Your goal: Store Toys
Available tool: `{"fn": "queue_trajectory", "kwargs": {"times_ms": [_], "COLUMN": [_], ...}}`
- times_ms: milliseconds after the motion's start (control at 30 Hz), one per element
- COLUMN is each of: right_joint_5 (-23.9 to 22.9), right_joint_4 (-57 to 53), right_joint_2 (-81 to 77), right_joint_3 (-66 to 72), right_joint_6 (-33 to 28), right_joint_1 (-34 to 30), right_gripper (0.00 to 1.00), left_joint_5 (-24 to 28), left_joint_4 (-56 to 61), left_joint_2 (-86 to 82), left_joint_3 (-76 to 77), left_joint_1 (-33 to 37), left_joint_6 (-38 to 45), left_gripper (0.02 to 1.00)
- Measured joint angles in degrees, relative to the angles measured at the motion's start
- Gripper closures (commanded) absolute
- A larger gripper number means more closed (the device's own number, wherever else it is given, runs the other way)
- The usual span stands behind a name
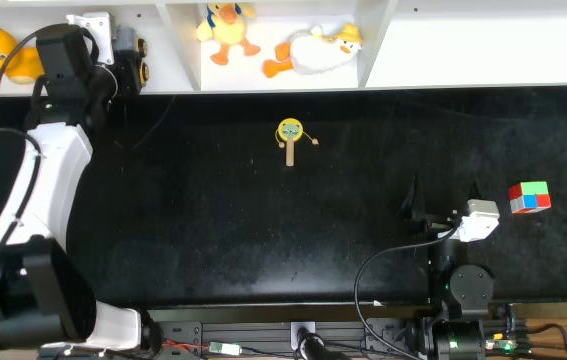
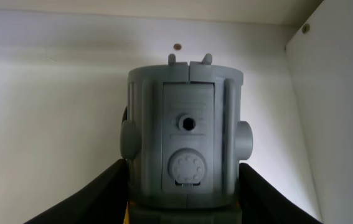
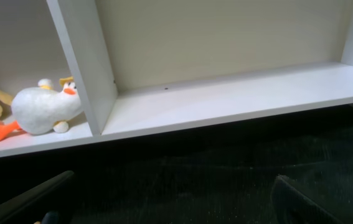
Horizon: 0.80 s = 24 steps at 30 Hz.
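A grey toy robot [image 2: 185,130] with yellow and black wheels [image 1: 135,58] is inside the left compartment of the white shelf [image 1: 178,45]. My left gripper [image 2: 183,167] is shut on its lower sides, and its back faces the camera. In the top view my left gripper [image 1: 111,68] sits at the shelf's front edge. A small green and yellow rattle drum [image 1: 290,137] lies on the black table. A coloured cube [image 1: 529,197] rests at the right. My right gripper [image 1: 415,213] stands open near the table's front right, left of the cube, with nothing between its fingers [image 3: 301,199].
An orange and yellow toy [image 1: 0,52] sits at the far left of the shelf. A yellow duck plush [image 1: 227,28] and a white duck plush [image 1: 313,52] [image 3: 42,109] fill the middle compartment. The right compartment's floor [image 3: 238,99] is bare. A black mat [image 1: 213,220] covers the table.
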<state>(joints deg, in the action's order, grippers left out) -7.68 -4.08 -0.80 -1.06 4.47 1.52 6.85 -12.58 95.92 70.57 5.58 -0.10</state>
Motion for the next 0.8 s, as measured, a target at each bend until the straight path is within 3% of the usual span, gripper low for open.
{"fn": "queue_trajectory", "kwargs": {"times_ms": [367, 467, 533, 567, 800], "right_joint_5": [0.0, 0.0, 0.0, 0.0, 0.0], "right_joint_4": [0.0, 0.0, 0.0, 0.0, 0.0], "right_joint_2": [0.0, 0.0, 0.0, 0.0, 0.0], "right_joint_3": [0.0, 0.0, 0.0, 0.0, 0.0], "right_joint_6": [0.0, 0.0, 0.0, 0.0, 0.0], "right_joint_1": [0.0, 0.0, 0.0, 0.0, 0.0], "right_gripper": [0.005, 0.005, 0.005, 0.005, 0.005], "left_joint_5": [0.0, 0.0, 0.0, 0.0, 0.0], "left_joint_4": [2.4, 2.8, 2.7, 2.7, 2.1], "left_joint_2": [4.9, 5.6, 5.6, 5.6, 5.6], "left_joint_3": [2.8, 3.4, 3.5, 3.4, 3.5], "left_joint_1": [0.0, 0.0, 0.0, 0.0, 0.0], "left_joint_6": [-0.3, -0.3, -0.3, -0.4, -1.3], "left_gripper": [0.669, 0.483, 0.222, 0.038, 0.020]}}
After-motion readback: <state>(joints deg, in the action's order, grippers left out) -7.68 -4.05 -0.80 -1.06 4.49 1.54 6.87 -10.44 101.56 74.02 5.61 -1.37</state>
